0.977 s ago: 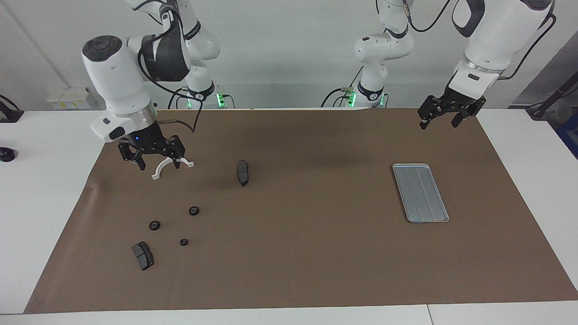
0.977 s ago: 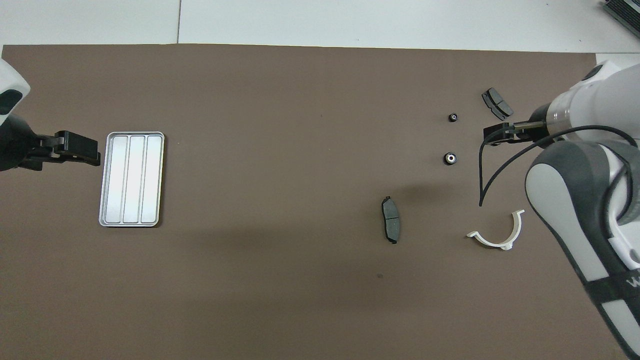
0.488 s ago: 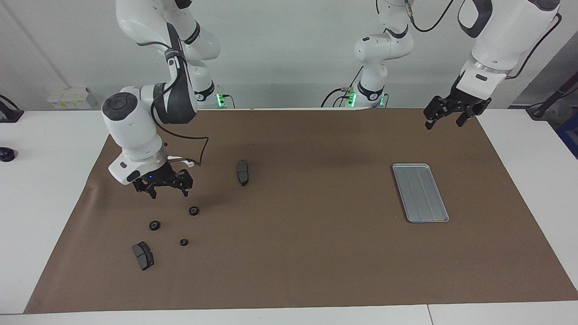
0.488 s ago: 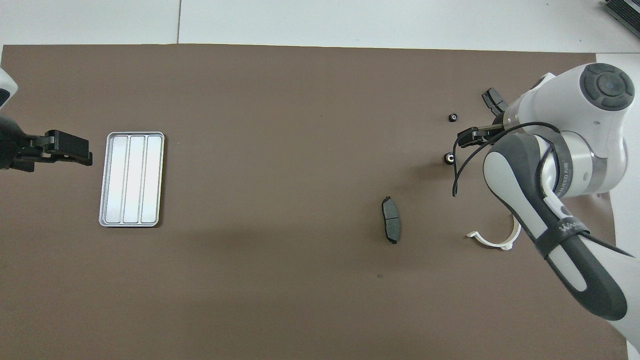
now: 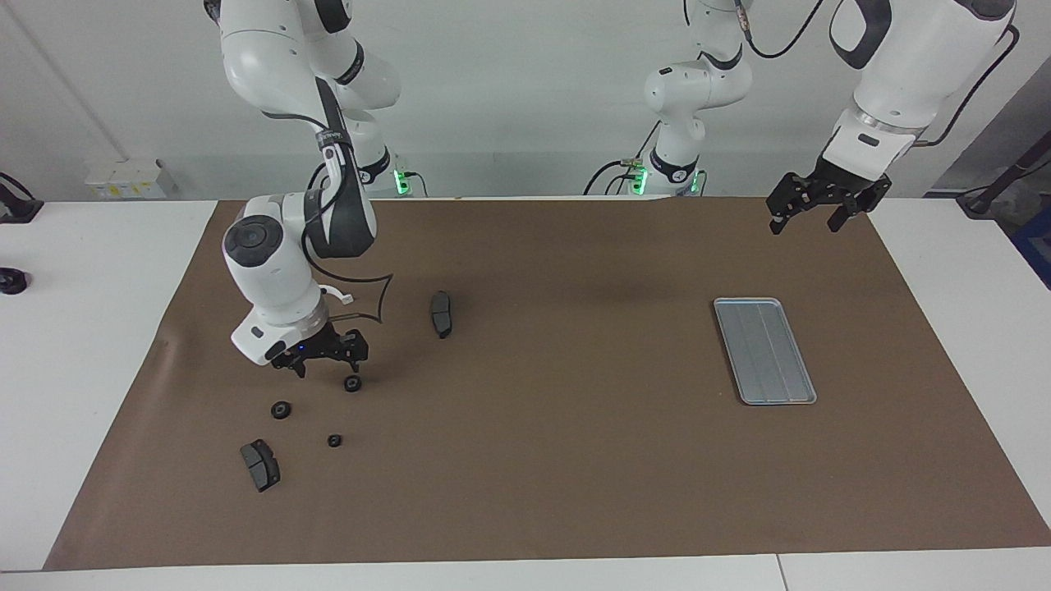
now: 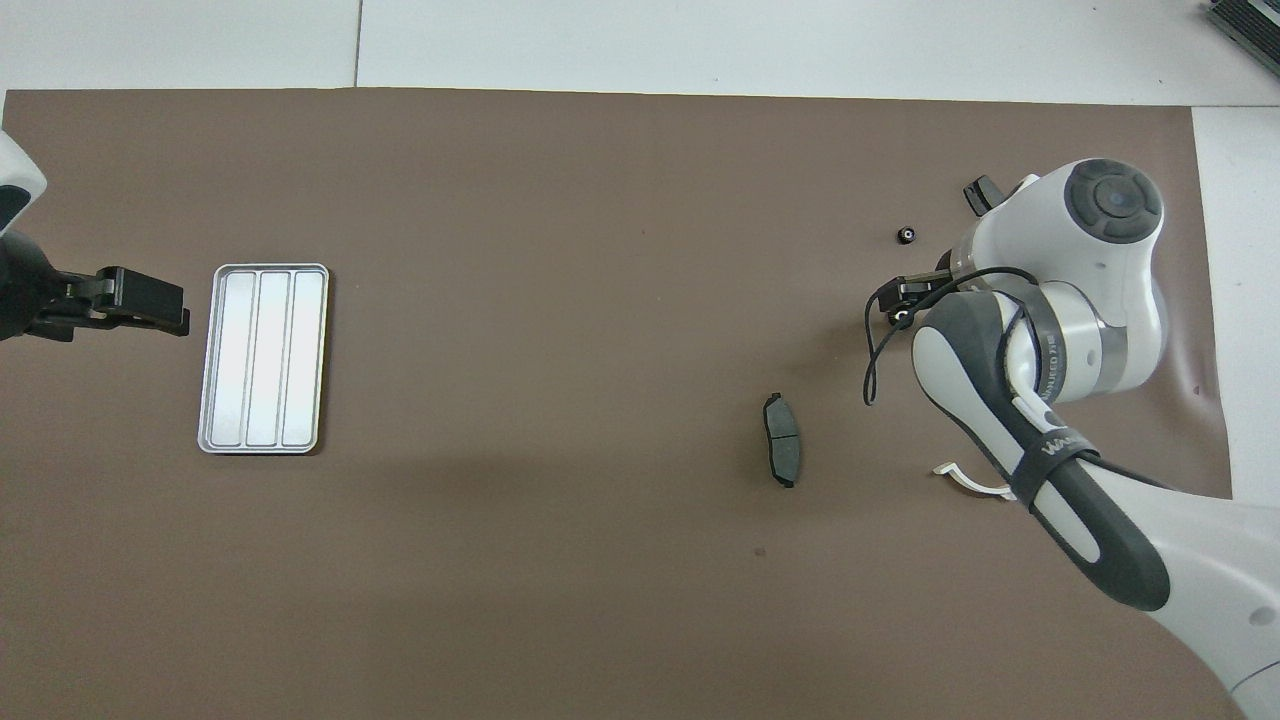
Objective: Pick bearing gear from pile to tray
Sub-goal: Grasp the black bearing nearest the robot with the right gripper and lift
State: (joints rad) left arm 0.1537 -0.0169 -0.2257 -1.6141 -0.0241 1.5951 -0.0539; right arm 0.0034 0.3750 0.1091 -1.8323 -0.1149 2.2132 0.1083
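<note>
The pile lies at the right arm's end of the brown mat: three small black round pieces [image 5: 353, 383] [image 5: 281, 410] [image 5: 334, 441], two dark grey curved pads [image 5: 441, 313] [image 5: 260, 465], and a white half-ring [image 6: 965, 478] mostly hidden by the right arm. My right gripper [image 5: 328, 368] is open and low over the mat, with one finger just above the round piece nearest the robots [image 6: 901, 318]. The silver ridged tray [image 5: 764, 350] [image 6: 262, 358] lies empty at the left arm's end. My left gripper [image 5: 809, 215] [image 6: 150, 305] is open, raised beside the tray, and waits.
The brown mat [image 5: 575, 460] covers most of the white table. A loose black cable [image 5: 374, 295] hangs from the right arm's wrist above the mat. The smallest round piece [image 6: 906, 235] and one pad [image 6: 982, 190] show just past the right arm.
My right gripper has come down to just above the nearest round piece. The left gripper has barely shifted.
</note>
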